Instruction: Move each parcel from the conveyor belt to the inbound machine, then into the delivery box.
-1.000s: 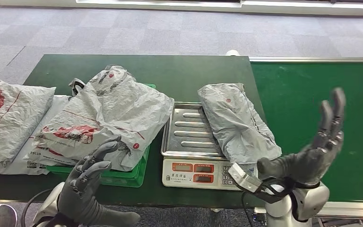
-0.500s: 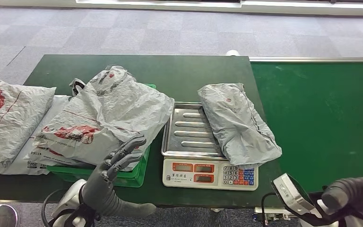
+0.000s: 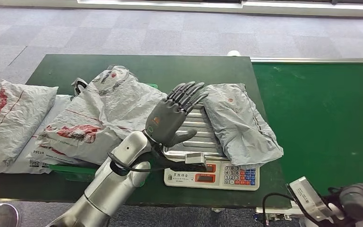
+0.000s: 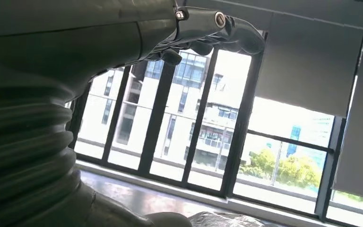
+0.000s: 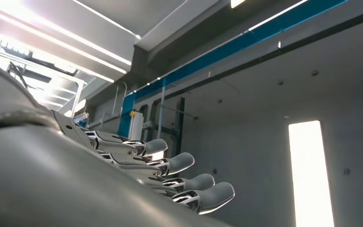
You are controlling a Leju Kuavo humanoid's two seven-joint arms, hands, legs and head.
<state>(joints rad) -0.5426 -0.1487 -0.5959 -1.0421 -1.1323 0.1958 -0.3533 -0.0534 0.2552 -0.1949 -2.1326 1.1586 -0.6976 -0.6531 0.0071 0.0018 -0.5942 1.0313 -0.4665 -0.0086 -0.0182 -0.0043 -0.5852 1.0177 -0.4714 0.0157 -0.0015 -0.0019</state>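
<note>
The left hand (image 3: 172, 116), open and empty, is being moved from the lower left toward the parcel (image 3: 238, 123) on the scale (image 3: 189, 142); pickup for the box is judged next. The right hand (image 3: 359, 203) is held at lower right, fingers extended.

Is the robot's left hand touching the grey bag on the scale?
Cannot tell. In the head view the left hand is open, beside the parcel on the scale; fingertips look close.
</note>
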